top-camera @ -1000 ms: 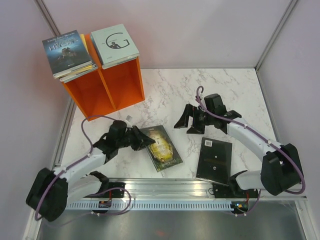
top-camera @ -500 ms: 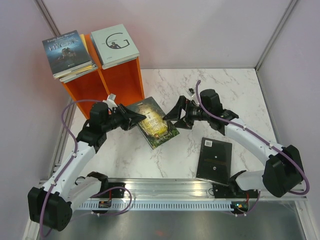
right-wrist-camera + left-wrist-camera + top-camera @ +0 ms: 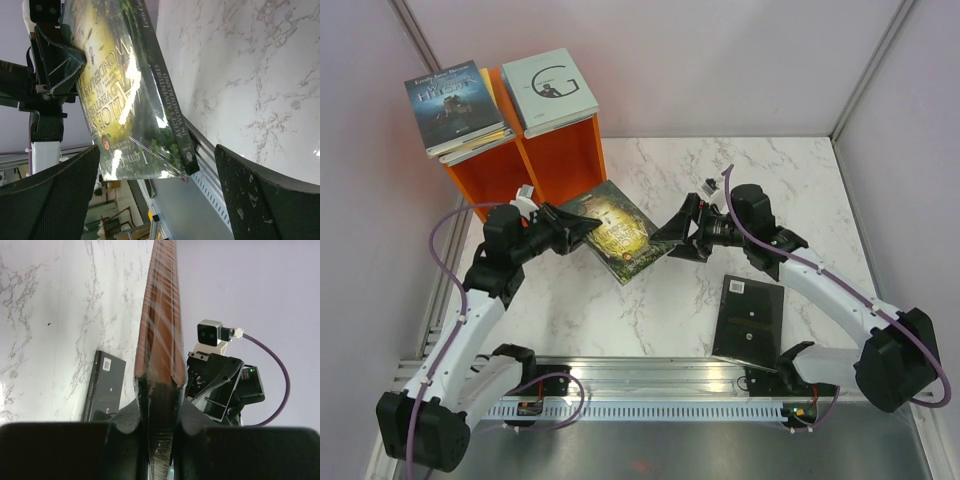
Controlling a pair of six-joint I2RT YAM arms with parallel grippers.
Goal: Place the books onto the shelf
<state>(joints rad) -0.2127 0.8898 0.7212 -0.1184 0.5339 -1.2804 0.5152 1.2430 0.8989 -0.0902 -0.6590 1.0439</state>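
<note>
**Location.** The green book [image 3: 623,235] is off the counter [image 3: 740,180] and tilted, at centre frame just below the shelf [image 3: 560,165], which stands at upper left. A blue book [image 3: 453,103] and a grey book [image 3: 550,88] lie on the shelf's top. A black book [image 3: 750,320] lies flat on the counter at lower right.

**End effectors.** The left end effector [image 3: 578,231] is closed narrowly on the green book's left edge. The right end effector [image 3: 672,238] stands fully open and empty, facing the book's opposite corner. Contact cannot be confirmed.

**Handling, as judged.** This is a thin paperback in glossy film, so it should be light, somewhat flexible and likely slippery. Held by one edge it may droop or pivot. A grip nearer the spine, or support at the free corner, looks safer.

**View differences.** The left wrist view alone shows the book edge-on, pinched squarely between the fingers [image 3: 115,440]. The right wrist view alone shows the cover glare and the spine lettering. It also shows the book's corner lying between its own spread fingers [image 3: 260,200]. The shelf is plain only in the overhead view.
</note>
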